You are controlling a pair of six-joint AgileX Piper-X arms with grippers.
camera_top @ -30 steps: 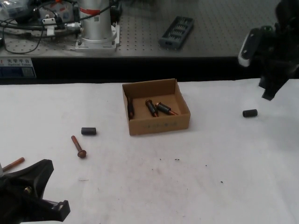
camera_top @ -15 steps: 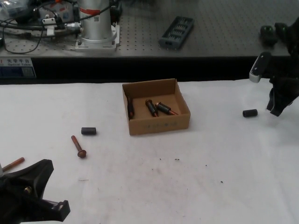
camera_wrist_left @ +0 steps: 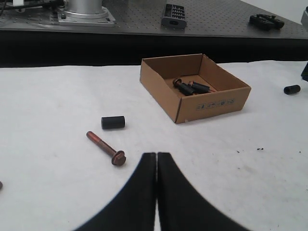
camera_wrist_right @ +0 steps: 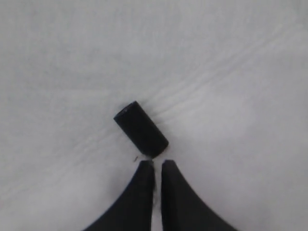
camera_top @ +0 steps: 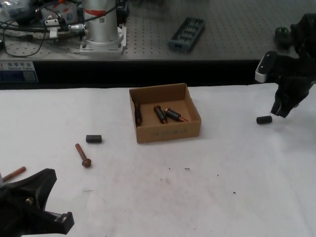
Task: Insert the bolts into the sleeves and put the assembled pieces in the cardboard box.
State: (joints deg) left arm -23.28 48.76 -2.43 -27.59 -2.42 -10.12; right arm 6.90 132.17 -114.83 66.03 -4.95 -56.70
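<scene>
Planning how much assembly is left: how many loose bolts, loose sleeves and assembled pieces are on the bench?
Loose bolts: 2
Loose sleeves: 2
Assembled pieces, in the cardboard box: 3
Total: 7

There is one box (camera_top: 168, 132) on the bench (camera_top: 197, 187).

Three put-together pieces lie in the box: one piece (camera_top: 138, 114) by its left wall, one piece (camera_top: 159, 113) in the middle and one piece (camera_top: 175, 115) to the right.

There are two loose sleeves: one sleeve (camera_top: 94, 138) left of the box and one sleeve (camera_top: 264, 119) right of the box.

There are two loose bolts, both left of the box: one bolt (camera_top: 83, 155) nearer the box and one bolt (camera_top: 14, 173) farther away.

There are two pincers: the left pincer (camera_wrist_left: 157, 159) and the right pincer (camera_wrist_right: 156, 163).

Behind the box stand one metal post (camera_top: 100, 22) and one dark rack (camera_top: 186, 33).
</scene>
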